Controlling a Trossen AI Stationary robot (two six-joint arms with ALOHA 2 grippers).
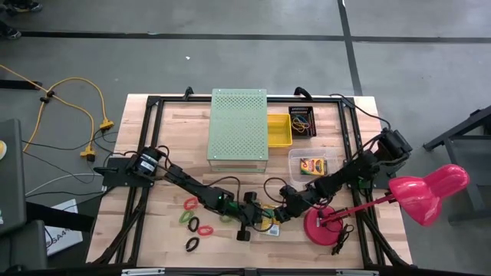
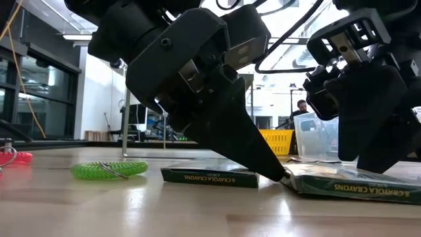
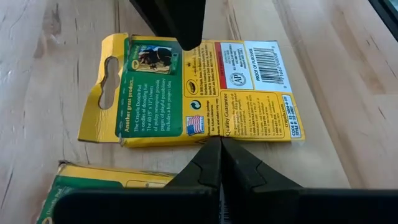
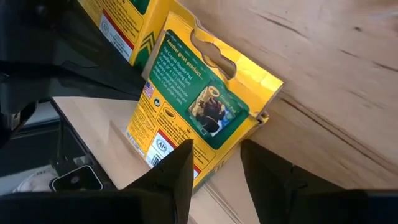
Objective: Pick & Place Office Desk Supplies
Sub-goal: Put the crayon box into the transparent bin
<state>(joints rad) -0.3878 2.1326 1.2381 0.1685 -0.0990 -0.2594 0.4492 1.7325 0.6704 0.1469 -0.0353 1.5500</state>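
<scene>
Two flat yellow-and-green crayon boxes lie near the table's front middle. One box (image 3: 199, 93) lies back up, and a second box (image 3: 93, 180) lies beside it to the left. My left gripper (image 3: 221, 152) is shut, with its tips at the first box's near long edge. My right gripper (image 4: 217, 165) stands open over that box's opposite edge (image 4: 205, 155). Red (image 1: 190, 204), green (image 1: 186, 218) and black (image 1: 192, 244) elastic loops lie flat to the left. My left gripper's shut fingertips meet the middle of the crayon box's long edge (image 3: 217, 138). They slant down from the table's left and reach the tabletop there (image 2: 284, 176). The box lies flat on the table, back up. My right gripper's fingers straddle the box's other edge; whether they touch it I cannot tell.
A large pale-green perforated box (image 1: 238, 126) stands at the back. Beside it are a yellow bin (image 1: 278, 130) and a black tray (image 1: 302, 123). A clear container (image 1: 309, 163) holds another crayon box. A pink lamp (image 1: 430, 192) has its base (image 1: 322, 226) right of the grippers.
</scene>
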